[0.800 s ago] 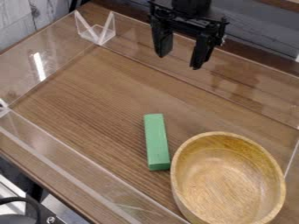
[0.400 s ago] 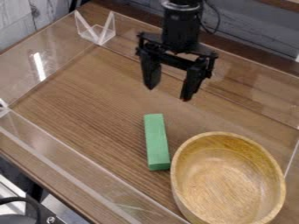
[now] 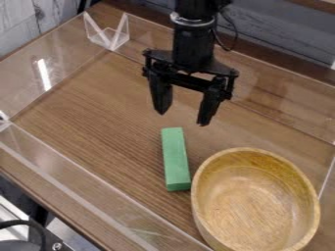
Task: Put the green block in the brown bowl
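The green block (image 3: 175,158) lies flat on the wooden table, its long side running roughly front to back. Just right of it, at the front right, sits the brown bowl (image 3: 256,198), wide, shallow and with nothing in it. My gripper (image 3: 182,107) hangs pointing down above the table, a short way behind the block's far end. Its two black fingers (image 3: 159,95) are spread wide, open, with nothing between them.
Clear plastic walls (image 3: 53,61) fence the table on the left, back and front. A clear triangular bracket (image 3: 108,31) stands at the back left corner. Bare wood shows to the left of the block.
The gripper has come down and forward from the back of the table toward the block, staying open. Block and bowl have not moved.
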Action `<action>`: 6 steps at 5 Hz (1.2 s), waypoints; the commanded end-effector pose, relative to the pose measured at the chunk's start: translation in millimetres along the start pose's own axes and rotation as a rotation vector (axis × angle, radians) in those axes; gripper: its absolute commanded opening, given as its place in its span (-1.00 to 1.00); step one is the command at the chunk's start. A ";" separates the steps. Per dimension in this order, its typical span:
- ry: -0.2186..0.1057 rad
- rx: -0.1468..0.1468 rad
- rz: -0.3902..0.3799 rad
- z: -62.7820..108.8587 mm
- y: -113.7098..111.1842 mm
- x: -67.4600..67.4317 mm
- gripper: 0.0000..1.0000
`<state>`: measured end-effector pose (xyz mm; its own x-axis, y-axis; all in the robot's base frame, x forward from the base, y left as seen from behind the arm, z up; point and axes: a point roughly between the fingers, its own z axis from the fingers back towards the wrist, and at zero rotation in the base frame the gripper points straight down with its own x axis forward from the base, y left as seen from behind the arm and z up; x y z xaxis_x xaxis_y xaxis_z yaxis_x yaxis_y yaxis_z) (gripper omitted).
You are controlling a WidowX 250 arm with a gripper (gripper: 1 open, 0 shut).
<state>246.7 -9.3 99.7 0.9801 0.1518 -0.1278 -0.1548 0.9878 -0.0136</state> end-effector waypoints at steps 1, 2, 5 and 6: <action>-0.047 -0.010 0.008 7.3 -2.8 -1.2 1.00; -0.043 -0.013 0.027 1.1 -2.9 -3.8 1.00; -0.045 -0.041 0.034 -17.2 -3.5 -11.7 1.00; -0.049 -0.051 0.045 -22.8 -3.4 -13.7 1.00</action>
<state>225.2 -16.1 65.6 0.9703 0.1973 -0.1402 -0.2054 0.9776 -0.0455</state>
